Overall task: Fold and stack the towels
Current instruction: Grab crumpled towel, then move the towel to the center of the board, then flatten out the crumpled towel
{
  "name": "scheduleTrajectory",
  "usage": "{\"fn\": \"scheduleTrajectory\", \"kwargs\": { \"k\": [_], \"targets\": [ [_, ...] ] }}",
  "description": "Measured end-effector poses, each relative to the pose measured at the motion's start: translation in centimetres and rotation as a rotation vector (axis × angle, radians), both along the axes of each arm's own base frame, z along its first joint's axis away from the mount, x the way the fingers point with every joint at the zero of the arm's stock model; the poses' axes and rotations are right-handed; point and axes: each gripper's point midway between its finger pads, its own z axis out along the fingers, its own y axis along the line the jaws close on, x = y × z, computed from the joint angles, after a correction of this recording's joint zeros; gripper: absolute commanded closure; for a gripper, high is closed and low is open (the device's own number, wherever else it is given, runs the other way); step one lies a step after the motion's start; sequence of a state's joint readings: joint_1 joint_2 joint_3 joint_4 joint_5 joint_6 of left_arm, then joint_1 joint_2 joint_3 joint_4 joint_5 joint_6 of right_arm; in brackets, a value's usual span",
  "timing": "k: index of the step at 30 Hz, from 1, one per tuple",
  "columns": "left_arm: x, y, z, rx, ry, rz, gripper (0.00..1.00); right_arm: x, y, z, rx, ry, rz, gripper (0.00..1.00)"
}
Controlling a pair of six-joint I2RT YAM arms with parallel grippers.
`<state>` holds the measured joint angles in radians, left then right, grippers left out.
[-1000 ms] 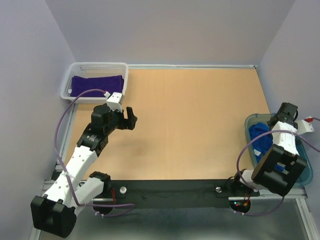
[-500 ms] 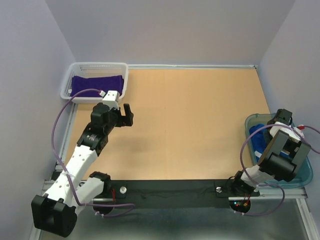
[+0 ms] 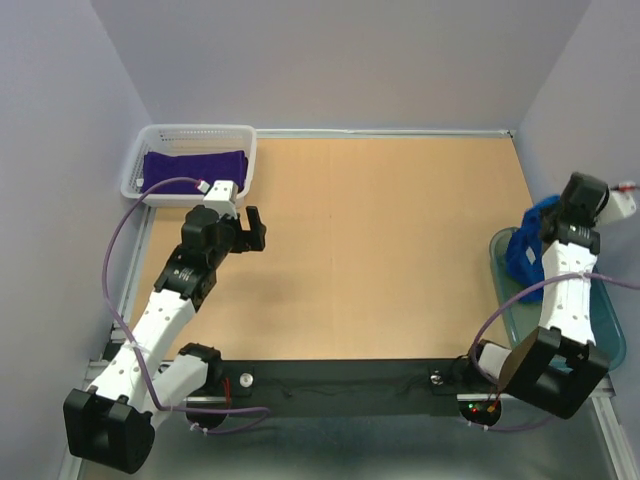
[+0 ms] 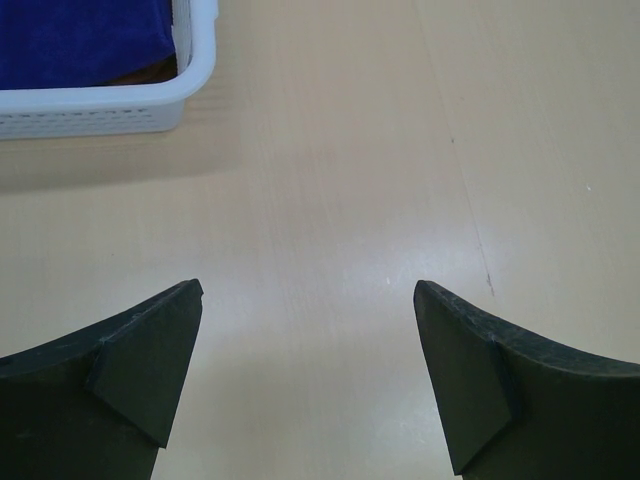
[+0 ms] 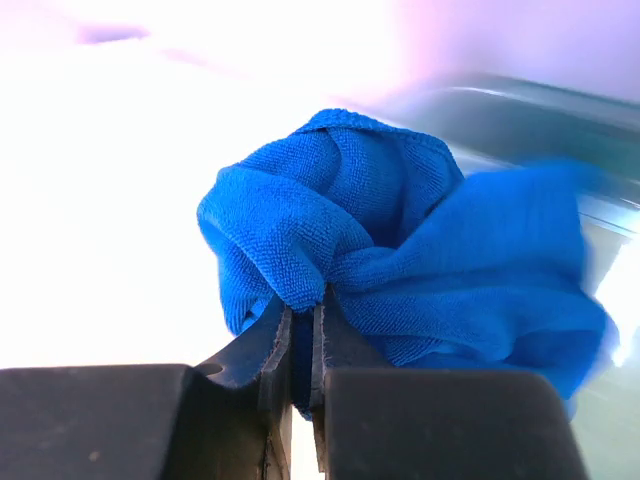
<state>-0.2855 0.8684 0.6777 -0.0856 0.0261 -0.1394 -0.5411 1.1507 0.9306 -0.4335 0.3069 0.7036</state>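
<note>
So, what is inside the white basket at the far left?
A dark purple towel fills the white basket. Anything under it is covered, so I cannot tell.

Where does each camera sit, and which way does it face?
Top: overhead behind the robot, looking down on the table; left arm and right arm show.
Left wrist: faces down at the table and basket corner; open left end effector shows.
Right wrist: faces the blue towel pinched in the right end effector, bin behind.
Shared: top and left wrist, the basket; top and right wrist, the blue towel.
</note>
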Motion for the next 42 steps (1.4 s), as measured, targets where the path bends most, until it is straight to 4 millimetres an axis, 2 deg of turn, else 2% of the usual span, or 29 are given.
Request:
{"fn": "scheduleTrajectory", "kwargs": {
  "k": [2,5,8,9,12,13,14,15,16,17,18,19,20,22,23,25,26,27,28,29,31,33,37,42],
  "targets": [
    [0.0,-0.1,-0.1,-0.001,0.004,-0.004,0.02,3.7,2.5,5.4,-0.078,-0.087,0.148,1.00],
    [0.1,-0.2,-0.4,0.000,0.012,-0.007,0.02,9.5,7.5,13.9,-0.174,-0.242,0.401,1.00],
    [0.2,-0.2,-0.5,0.001,0.014,-0.007,0.02,13.0,12.4,18.1,-0.222,-0.310,0.599,1.00],
    [0.2,-0.2,-0.4,0.001,0.013,-0.007,0.02,14.6,14.8,19.7,-0.240,-0.338,0.692,1.00],
    [0.2,-0.2,-0.4,0.001,0.013,-0.005,0.03,16.9,20.2,20.9,-0.255,-0.360,0.869,1.00],
    [0.2,-0.2,-0.4,0.001,0.012,-0.005,0.03,17.5,23.0,20.8,-0.252,-0.362,0.953,0.99],
    [0.2,-0.2,-0.4,0.000,0.011,-0.005,0.03,17.7,25.7,20.4,-0.250,-0.359,1.036,0.99],
    [0.2,-0.2,-0.3,0.000,0.009,-0.004,0.03,17.6,27.5,19.9,-0.241,-0.353,1.088,0.99],
    [0.3,-0.1,-0.3,0.000,0.007,-0.003,0.03,17.1,30.4,19.0,-0.225,-0.339,1.172,0.99],
    [0.3,-0.1,-0.2,0.000,0.004,-0.002,0.03,16.7,32.0,18.4,-0.216,-0.331,1.217,0.99],
    [0.3,-0.1,-0.2,0.000,0.003,-0.002,0.03,15.5,34.8,17.1,-0.205,-0.319,1.291,0.97],
    [0.3,-0.1,-0.2,0.000,0.002,0.000,0.03,14.6,36.3,15.9,-0.194,-0.302,1.334,0.97],
    [0.3,-0.1,-0.2,0.000,0.000,0.000,0.03,12.9,38.5,13.9,-0.179,-0.274,1.394,0.93],
    [0.2,-0.1,-0.2,-0.001,-0.004,0.000,0.03,8.8,41.3,8.4,-0.136,-0.165,1.497,0.86],
    [0.1,-0.1,-0.3,-0.002,-0.004,0.000,0.03,6.4,42.6,5.4,-0.103,-0.101,1.552,0.70],
    [0.1,-0.2,-0.3,-0.006,-0.003,-0.006,0.03,1.9,43.8,-0.5,-0.050,0.046,1.639,0.53],
    [0.0,-0.3,-0.3,-0.012,-0.004,-0.010,0.03,-0.5,43.7,-3.4,-0.014,0.126,1.665,0.35],
    [0.0,-0.5,-0.2,-0.022,-0.003,-0.017,0.03,-2.0,43.6,-4.9,0.002,0.173,1.684,0.30],
    [-0.1,-0.7,-0.1,-0.036,-0.003,-0.023,0.04,-4.5,43.0,-7.0,0.038,0.249,1.709,0.27],
    [-0.1,-0.9,-0.1,-0.047,-0.002,-0.029,0.05,-6.0,42.5,-7.9,0.061,0.293,1.718,0.27],
    [-0.3,-1.5,0.1,-0.087,0.007,-0.045,0.06,-7.9,41.7,-8.2,0.079,0.333,1.732,0.27],
    [-0.5,-2.3,0.1,-0.134,0.024,-0.064,0.07,-7.9,41.4,-7.2,0.063,0.299,1.730,0.27],
    [-0.5,-4.3,-1.0,-0.191,0.087,-0.103,0.10,-6.4,41.3,-5.1,-0.012,0.244,1.715,0.33],
    [-0.7,-6.8,-5.9,-0.208,0.271,-0.117,0.12,-3.4,43.6,-5.0,-0.061,0.290,1.770,0.37]
  ]
}}
